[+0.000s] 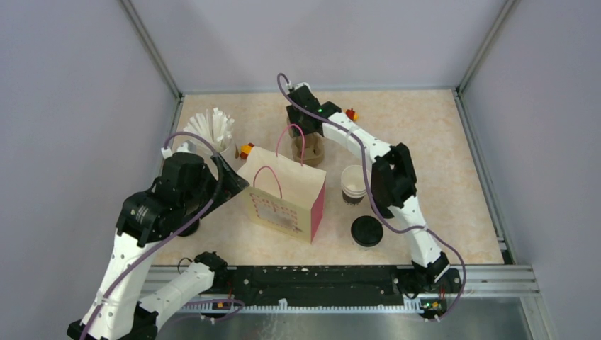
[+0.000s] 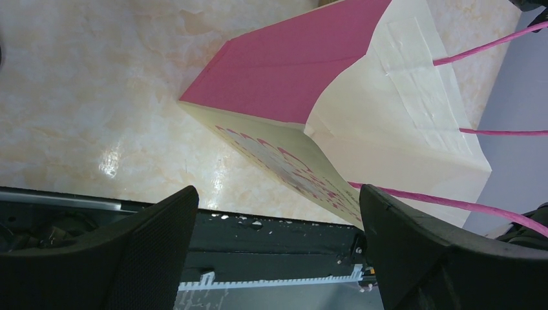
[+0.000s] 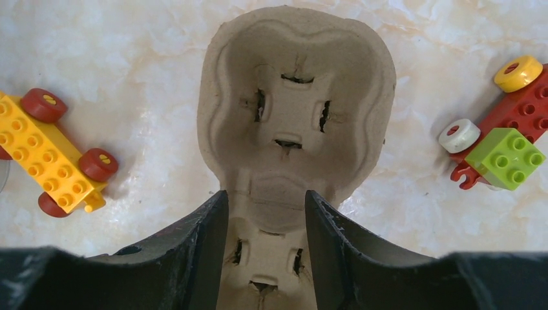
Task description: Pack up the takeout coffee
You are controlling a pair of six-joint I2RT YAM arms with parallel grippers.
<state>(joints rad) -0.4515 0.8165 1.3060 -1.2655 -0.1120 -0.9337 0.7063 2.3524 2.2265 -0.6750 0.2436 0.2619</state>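
Right gripper (image 3: 266,194) astride tray (image 3: 297,77) centre, half-closed, grip unclear; left gripper (image 2: 278,194) wide beside bag (image 2: 291,71). Tray-fetching step, likely; next: firm clamp, level lift toward cup (image 1: 353,181).

I see a cream paper bag (image 1: 287,195) with pink sides standing upright mid-counter (image 1: 425,142). Behind it lies a pulp cup tray (image 3: 294,110), between a yellow brick car (image 3: 48,152) and a red-and-green brick car (image 3: 510,139). A cup of white sticks (image 1: 210,131) stands far left.
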